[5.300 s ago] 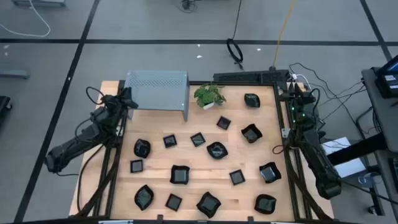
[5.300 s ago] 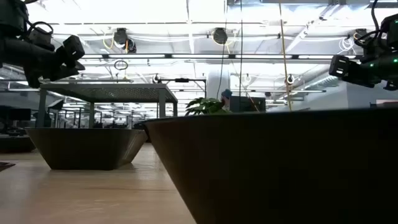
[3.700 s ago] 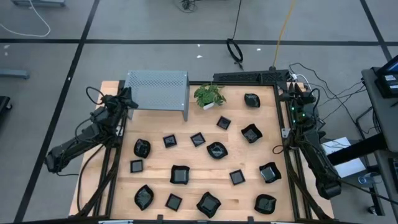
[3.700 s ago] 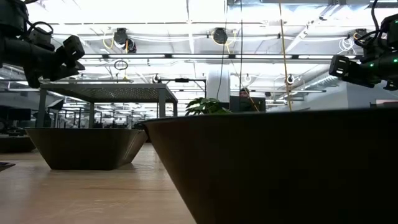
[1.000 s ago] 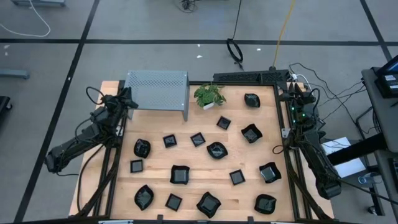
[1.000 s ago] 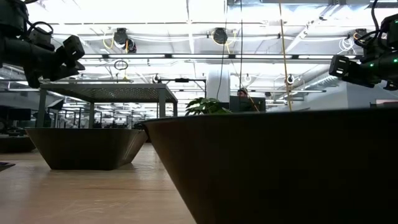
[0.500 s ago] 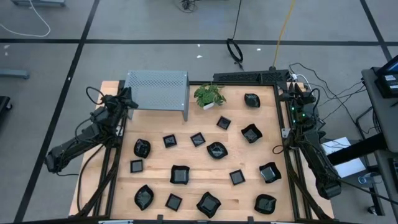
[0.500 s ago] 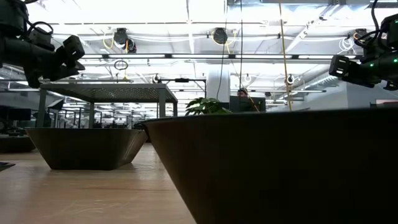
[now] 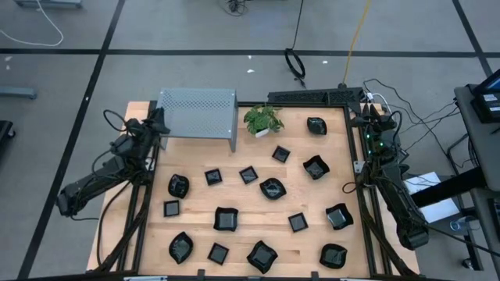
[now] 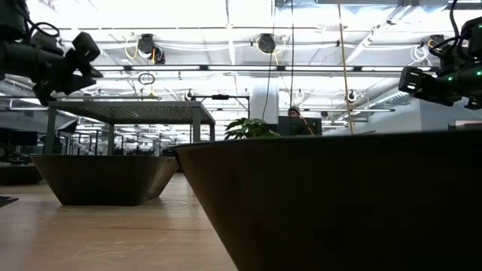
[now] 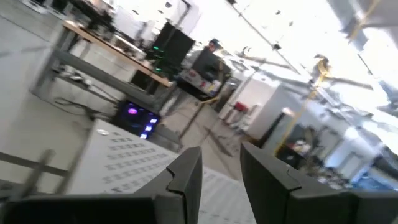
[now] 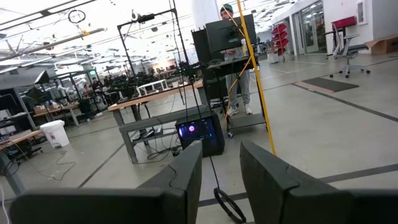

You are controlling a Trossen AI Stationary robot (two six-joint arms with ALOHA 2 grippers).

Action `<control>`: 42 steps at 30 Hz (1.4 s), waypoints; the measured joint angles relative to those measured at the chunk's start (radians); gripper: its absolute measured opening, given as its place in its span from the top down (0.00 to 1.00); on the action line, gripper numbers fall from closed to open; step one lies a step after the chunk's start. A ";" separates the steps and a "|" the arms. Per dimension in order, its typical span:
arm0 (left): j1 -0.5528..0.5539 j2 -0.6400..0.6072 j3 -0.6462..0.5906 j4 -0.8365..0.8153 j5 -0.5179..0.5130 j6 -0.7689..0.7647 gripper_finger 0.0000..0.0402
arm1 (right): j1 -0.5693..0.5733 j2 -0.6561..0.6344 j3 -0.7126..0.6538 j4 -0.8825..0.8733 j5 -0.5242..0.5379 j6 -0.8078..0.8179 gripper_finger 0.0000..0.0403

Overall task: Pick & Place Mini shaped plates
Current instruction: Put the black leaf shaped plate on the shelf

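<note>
Several small glossy black mini shaped plates [image 9: 273, 188] lie flat and scattered over the wooden table, some square [image 9: 213, 177], some wavy-edged [image 9: 316, 166]. In the low view one plate [image 10: 324, 203] stands close and fills the near side, with another [image 10: 105, 177] to its left. My left gripper [image 9: 158, 125] hovers at the table's left edge beside the grey shelf, open by a narrow gap [image 11: 221, 155], above the shelf top. My right gripper [image 9: 367, 117] waits at the far right corner, held high, open by a similar gap [image 12: 221, 149]. Neither is near a plate.
A grey perforated shelf [image 9: 197, 113] stands at the far left of the table and a small green potted plant [image 9: 263, 119] beside it. A black bar [image 9: 312, 97] and cables run along the far edge. A person [image 10: 295, 113] is in the room behind.
My left gripper has risen a little and tipped its fingers upward, shifting slightly toward the table's left edge. The plates and my right arm have kept still.
</note>
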 joint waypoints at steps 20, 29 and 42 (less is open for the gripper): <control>-0.005 0.000 0.000 0.247 0.430 -0.041 0.72 | 0.000 0.000 0.000 0.000 0.000 0.000 0.75; -0.005 0.000 0.040 0.491 0.590 0.005 0.72 | 0.000 0.000 0.000 0.000 0.000 0.000 0.75; -0.008 0.357 0.428 0.133 0.667 0.154 0.72 | 0.000 0.000 0.000 0.000 0.000 0.000 0.75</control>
